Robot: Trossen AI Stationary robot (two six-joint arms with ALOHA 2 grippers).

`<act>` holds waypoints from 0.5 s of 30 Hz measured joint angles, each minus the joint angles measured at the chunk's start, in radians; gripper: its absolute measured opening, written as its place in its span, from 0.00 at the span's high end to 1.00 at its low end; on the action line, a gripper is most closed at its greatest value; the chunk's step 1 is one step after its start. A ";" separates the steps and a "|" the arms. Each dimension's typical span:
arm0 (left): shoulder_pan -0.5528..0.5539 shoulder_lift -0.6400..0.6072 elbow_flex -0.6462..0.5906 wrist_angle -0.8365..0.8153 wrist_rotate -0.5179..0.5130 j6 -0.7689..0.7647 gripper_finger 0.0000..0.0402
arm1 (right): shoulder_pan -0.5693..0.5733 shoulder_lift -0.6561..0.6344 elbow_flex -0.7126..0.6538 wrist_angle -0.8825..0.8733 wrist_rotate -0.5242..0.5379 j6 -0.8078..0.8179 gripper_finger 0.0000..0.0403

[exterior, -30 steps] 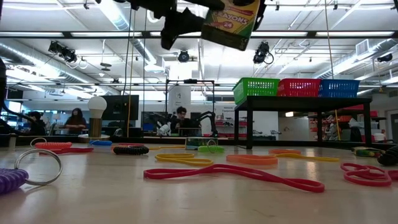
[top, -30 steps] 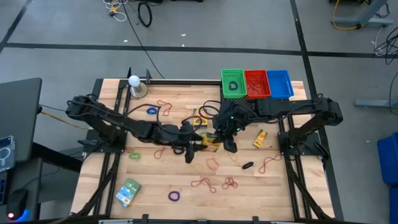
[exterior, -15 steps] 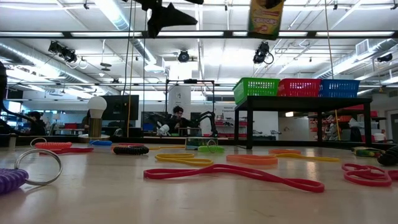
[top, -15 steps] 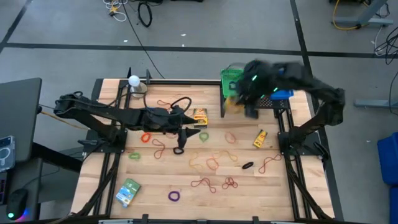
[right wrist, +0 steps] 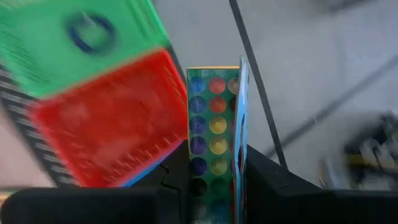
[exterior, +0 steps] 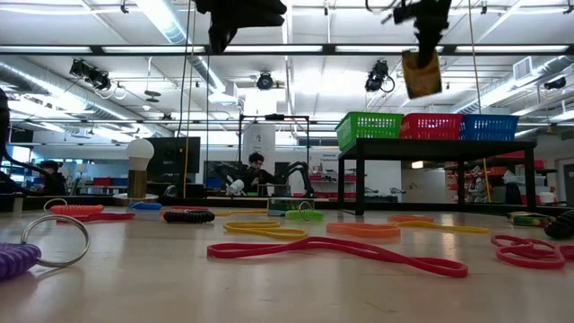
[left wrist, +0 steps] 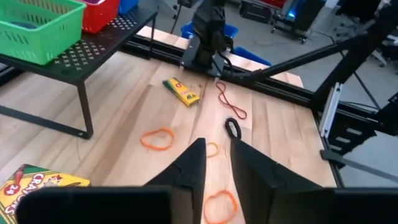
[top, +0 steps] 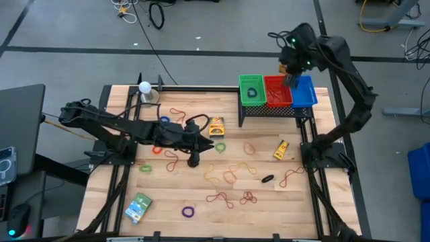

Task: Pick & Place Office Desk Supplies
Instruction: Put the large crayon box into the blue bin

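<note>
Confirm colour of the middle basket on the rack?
Red middle basket, between green and blue ones; clearest in the high view.

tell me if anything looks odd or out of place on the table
Coloured rubber-band loops lie scattered all over the wooden table rather than sorted. A yellow crayon box lies flat by the basket stand. The right gripper holds another box above the red basket and blue basket. Nothing looks damaged.
</note>
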 joint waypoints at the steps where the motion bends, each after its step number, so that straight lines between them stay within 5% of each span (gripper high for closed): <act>1: -0.003 -0.001 0.000 -0.002 -0.001 0.001 0.82 | -0.017 0.008 -0.011 -0.005 0.024 -0.005 0.76; 15: -0.066 -0.001 0.000 -0.036 -0.040 -0.010 0.84 | -0.098 0.032 -0.193 -0.017 0.100 -0.035 0.76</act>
